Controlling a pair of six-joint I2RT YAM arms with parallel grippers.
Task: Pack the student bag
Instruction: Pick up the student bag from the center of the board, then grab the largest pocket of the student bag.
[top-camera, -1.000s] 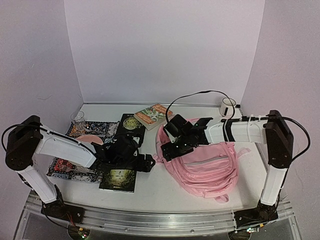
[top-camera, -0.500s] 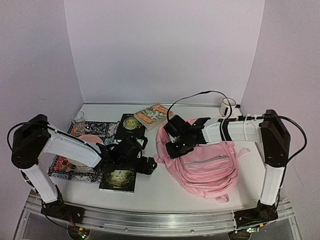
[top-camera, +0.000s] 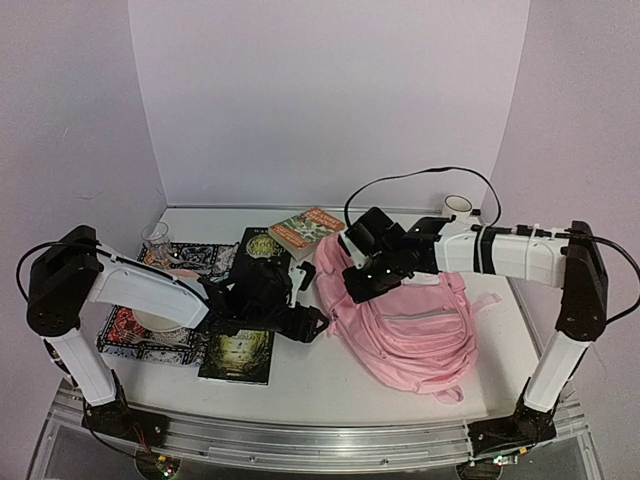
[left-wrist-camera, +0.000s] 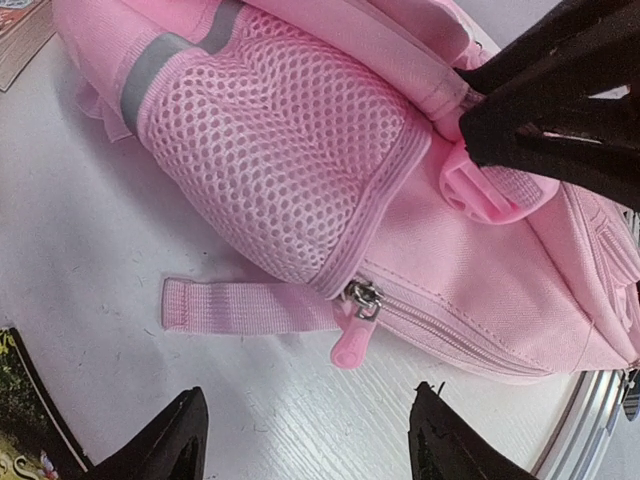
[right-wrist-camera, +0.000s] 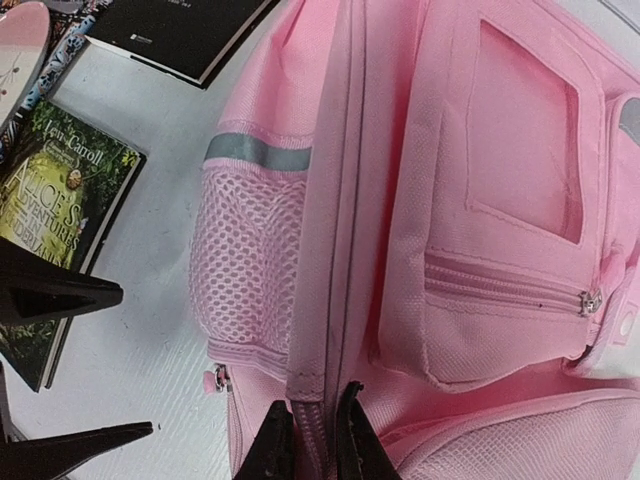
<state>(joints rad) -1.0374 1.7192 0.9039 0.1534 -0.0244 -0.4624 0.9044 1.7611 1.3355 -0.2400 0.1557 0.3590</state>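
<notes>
The student bag, a large pink backpack, lies front up on the right half of the table. My right gripper is shut on the bag's zip seam near its upper left corner; in the right wrist view the fingertips pinch that pink strip of the bag. My left gripper stands open just left of the bag. In the left wrist view it faces the bag's mesh side pocket, with a pink zip pull and a loose strap just ahead of its empty fingers.
An Alice book lies under the left arm. A black book and an orange-green book lie behind it. A patterned cloth and a glass are at the left. A white mug stands at the back right.
My right gripper has shut on the bag's zip seam and pulled it up and back. My left gripper has slid right, up to the bag's side, with its jaws a little narrower.
</notes>
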